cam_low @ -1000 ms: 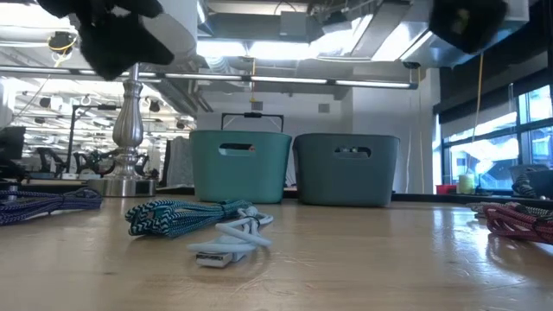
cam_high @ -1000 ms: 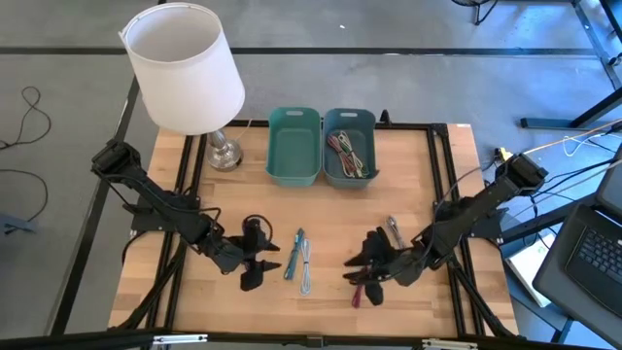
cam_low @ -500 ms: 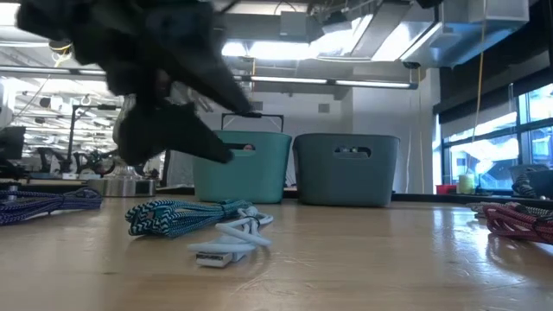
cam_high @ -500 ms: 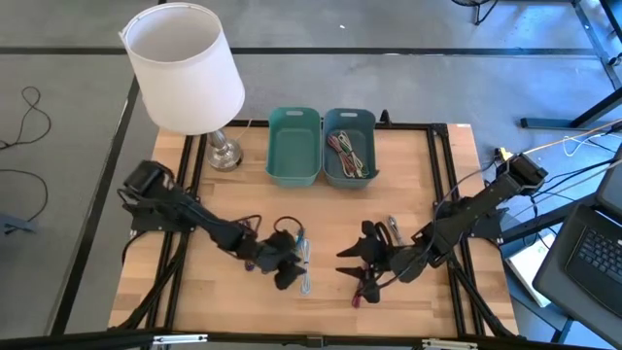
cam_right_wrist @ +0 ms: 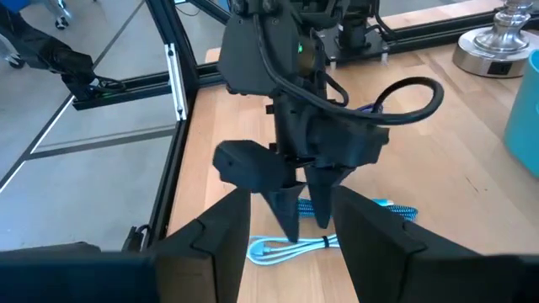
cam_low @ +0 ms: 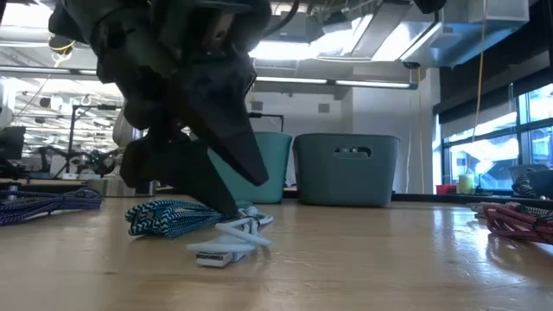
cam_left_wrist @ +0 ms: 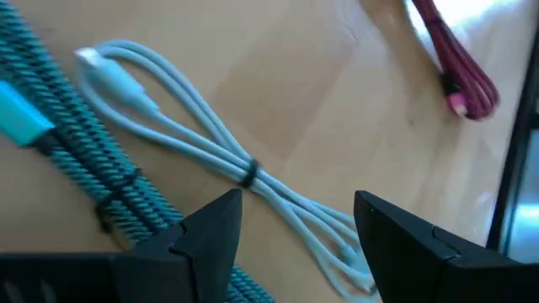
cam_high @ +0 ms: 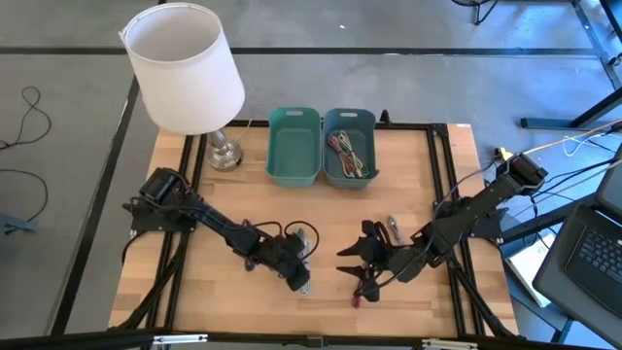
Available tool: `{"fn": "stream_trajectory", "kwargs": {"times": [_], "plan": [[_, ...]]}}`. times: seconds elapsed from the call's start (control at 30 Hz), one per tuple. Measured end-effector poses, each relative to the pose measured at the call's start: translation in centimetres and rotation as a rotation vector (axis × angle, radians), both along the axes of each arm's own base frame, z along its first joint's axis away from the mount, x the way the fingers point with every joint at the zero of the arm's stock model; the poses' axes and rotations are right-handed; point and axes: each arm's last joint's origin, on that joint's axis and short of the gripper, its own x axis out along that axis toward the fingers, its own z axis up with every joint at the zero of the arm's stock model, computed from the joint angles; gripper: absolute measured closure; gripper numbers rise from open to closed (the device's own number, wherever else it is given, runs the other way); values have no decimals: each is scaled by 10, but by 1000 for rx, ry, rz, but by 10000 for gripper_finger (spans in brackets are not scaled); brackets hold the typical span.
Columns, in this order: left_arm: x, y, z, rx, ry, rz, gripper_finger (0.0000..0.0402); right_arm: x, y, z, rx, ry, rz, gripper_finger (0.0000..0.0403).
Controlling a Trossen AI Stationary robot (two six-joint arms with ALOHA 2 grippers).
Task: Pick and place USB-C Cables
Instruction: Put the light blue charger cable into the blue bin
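Pale-blue cable lay directly beneath the left gripper, jaws spread and empty, which had advanced from beside the purple cable. Right gripper hovered released above the magenta cable.

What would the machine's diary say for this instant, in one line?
left gripper: open, poised over pale blue cable | teal cable: beside it | right gripper: open, waiting above magenta cable | right bin: holds cables
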Motion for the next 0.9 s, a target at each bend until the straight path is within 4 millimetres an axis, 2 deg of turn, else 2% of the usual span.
{"fn": "stream_trajectory", "kwargs": {"times": [0.2,0.4,0.67,0.9], "plan": [[-1,10,-3,43,43,84,178,0,0,0,0,-1,-1,231],[0,17,-5,59,59,99,178,0,0,0,0,-4,-4,231],[1,11,-9,54,47,105,178,0,0,0,0,-4,-5,231],[9,7,-28,15,29,109,178,0,0,0,-3,-6,-6,231]]}}
